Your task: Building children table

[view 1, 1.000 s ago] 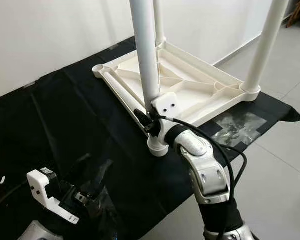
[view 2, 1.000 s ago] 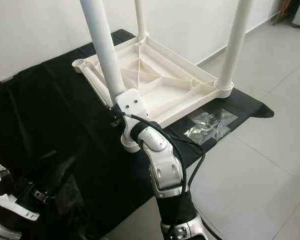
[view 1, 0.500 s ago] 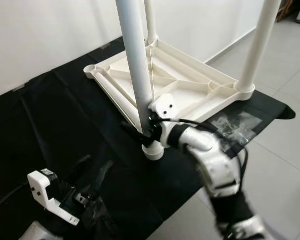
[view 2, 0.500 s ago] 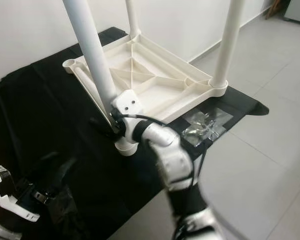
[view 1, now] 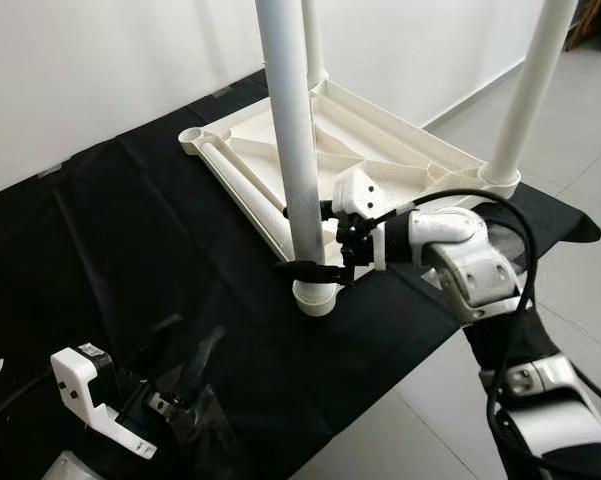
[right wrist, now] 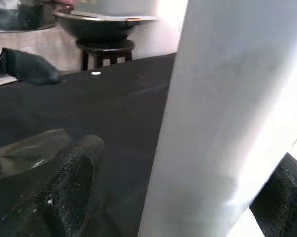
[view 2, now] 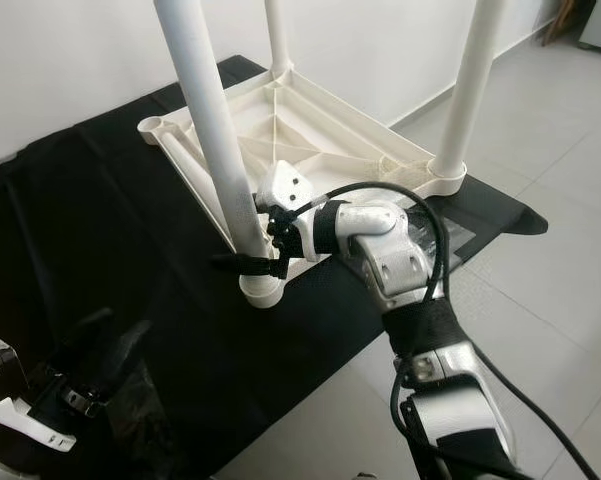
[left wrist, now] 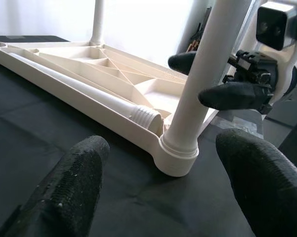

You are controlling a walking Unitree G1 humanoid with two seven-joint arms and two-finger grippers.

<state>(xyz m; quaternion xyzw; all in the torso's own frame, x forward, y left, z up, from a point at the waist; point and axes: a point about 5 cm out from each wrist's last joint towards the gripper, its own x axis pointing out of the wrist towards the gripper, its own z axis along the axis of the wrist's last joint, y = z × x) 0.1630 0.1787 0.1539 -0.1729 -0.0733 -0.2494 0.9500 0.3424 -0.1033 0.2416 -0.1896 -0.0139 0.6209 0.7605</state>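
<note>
A white plastic children's table [view 1: 400, 175] lies upside down on a black cloth [view 1: 110, 230]. Three legs stand upright in its corners. The nearest leg [view 1: 292, 130] rises from the front corner socket [view 1: 315, 296]. My right gripper [view 1: 286, 240] is open low around this leg, one finger in front of it and one behind, with a gap showing beside one finger [right wrist: 69, 182]. A loose leg [left wrist: 84, 91] with a threaded end lies along the table's left rail. My left gripper [view 1: 185, 345] hovers open over the cloth, short of the front corner.
Clear plastic wrap [view 1: 195, 410] lies on the cloth by my left gripper. A small clear bag [view 2: 448, 238] lies near the cloth's right edge, partly behind my right arm. Grey tiled floor [view 1: 580, 190] spreads to the right and a white wall stands behind.
My right arm has swung out to the right and its wrist has turned, so the fingers now reach the near leg from the side. The camera shifted slightly. My left gripper stayed about where it was.
</note>
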